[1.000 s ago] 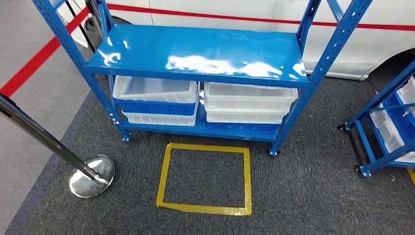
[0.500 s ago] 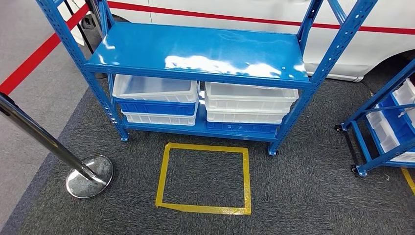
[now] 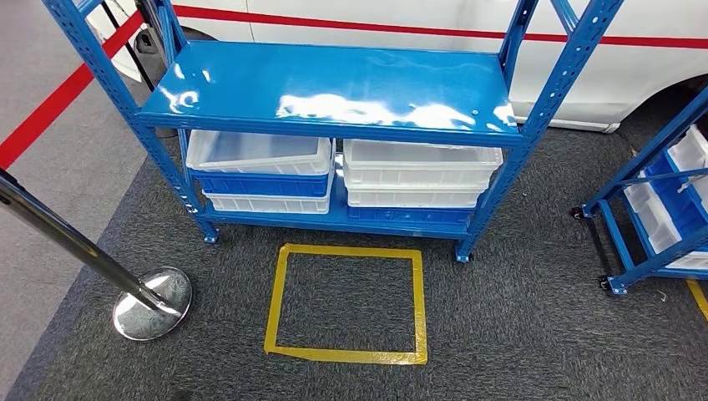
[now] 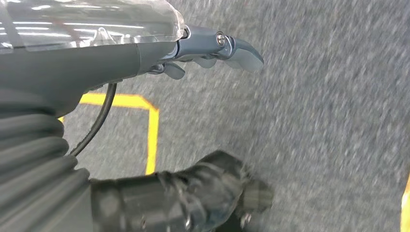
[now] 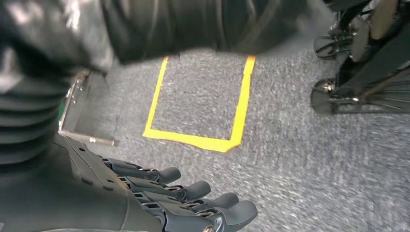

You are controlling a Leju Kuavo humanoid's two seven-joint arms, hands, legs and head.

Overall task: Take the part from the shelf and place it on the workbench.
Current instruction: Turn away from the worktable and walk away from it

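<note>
Shelf: a blue shelf stands on grey carpet, white bins stacked on its lower level.
Part: cannot tell which bin holds it.
Floor: a yellow tape square lies before the shelf.
Left hand: hangs over the carpet, fingers apart, holding nothing.
Right hand: fingers extended side by side, holding nothing.

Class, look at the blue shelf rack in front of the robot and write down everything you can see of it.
The blue shelf rack is glossy painted metal with perforated corner posts. Its wide upper board is bare and reflects ceiling lights. The lower board carries two stacks of white and blue plastic bins, side by side. The rack stands upright on grey carpet, just behind a yellow tape rectangle on the floor, with a white vehicle behind it. A second blue rack stands apart to its right.
</note>
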